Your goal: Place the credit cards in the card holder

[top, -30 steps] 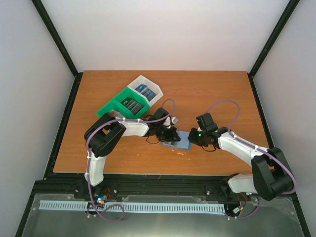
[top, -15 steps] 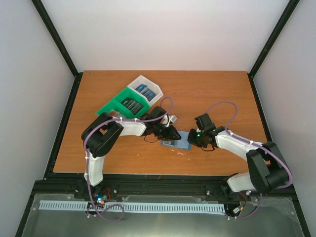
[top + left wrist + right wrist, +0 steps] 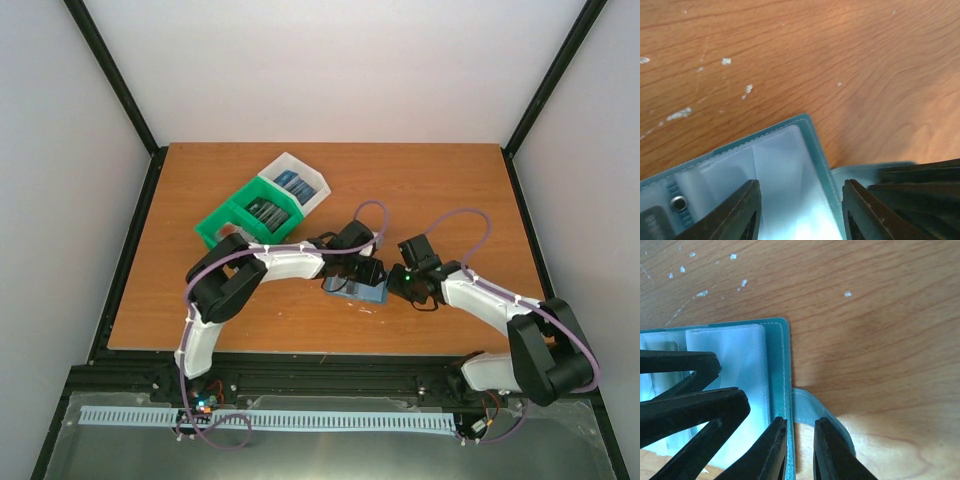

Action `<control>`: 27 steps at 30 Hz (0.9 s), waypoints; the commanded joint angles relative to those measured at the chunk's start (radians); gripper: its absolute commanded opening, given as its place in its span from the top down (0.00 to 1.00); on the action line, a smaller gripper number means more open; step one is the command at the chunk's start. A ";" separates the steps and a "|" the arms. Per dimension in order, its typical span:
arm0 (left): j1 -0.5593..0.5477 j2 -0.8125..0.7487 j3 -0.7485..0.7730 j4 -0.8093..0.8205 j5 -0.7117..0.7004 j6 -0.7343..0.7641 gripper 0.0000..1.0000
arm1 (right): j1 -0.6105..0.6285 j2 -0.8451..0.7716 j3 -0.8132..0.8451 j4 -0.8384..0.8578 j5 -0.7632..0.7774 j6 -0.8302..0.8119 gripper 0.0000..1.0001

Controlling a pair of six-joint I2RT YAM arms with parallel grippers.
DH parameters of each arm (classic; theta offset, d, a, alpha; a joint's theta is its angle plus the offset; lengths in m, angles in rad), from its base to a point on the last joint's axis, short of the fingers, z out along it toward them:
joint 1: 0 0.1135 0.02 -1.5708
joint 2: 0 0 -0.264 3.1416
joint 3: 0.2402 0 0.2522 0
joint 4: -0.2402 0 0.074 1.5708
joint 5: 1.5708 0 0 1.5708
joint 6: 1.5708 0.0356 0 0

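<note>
- At table's (image 3: 450, 180) left-centre: green bin (image 3: 215, 229) and white bin (image 3: 318, 193) sit touching, set on a diagonal. Dark and blue credit cards (image 3: 266, 212) are stacked inside both; designs too small to read.
- Just in front of bins, left arm reaches across toward table's mid-front. Left gripper (image 3: 800, 192) hangs low over card holder (image 3: 370, 294), jaws spread apart, nothing between them.
- Mid-front of table: teal card holder lies open and flat on the wood, between the two grippers. Wrist cam shows a frosted clear sleeve (image 3: 780, 170) inside, teal stitched border around it, and a small metal snap stud (image 3: 676, 202) near the left finger. No card can be made out in the sleeve.
- Right side of holder: short teal strap (image 3: 815, 407) sticks out from its edge onto bare wood.
- Right gripper (image 3: 800, 424) comes in from the right, jaws nearly together just over the holder's right edge where strap meets cover. One finger rests over the stitched border, the other over the strap.
- L and R fingers sit close together above the holder, not touching as far as can be seen.
</note>
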 commanded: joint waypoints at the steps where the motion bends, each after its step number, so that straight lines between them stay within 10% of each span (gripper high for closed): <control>1: -0.035 0.022 0.030 -0.089 -0.196 0.072 0.51 | -0.011 -0.058 -0.039 -0.018 0.048 0.042 0.82; 27: -0.096 0.150 0.116 -0.283 -0.429 0.131 0.66 | -0.020 -0.098 -0.048 -0.016 0.036 0.046 0.82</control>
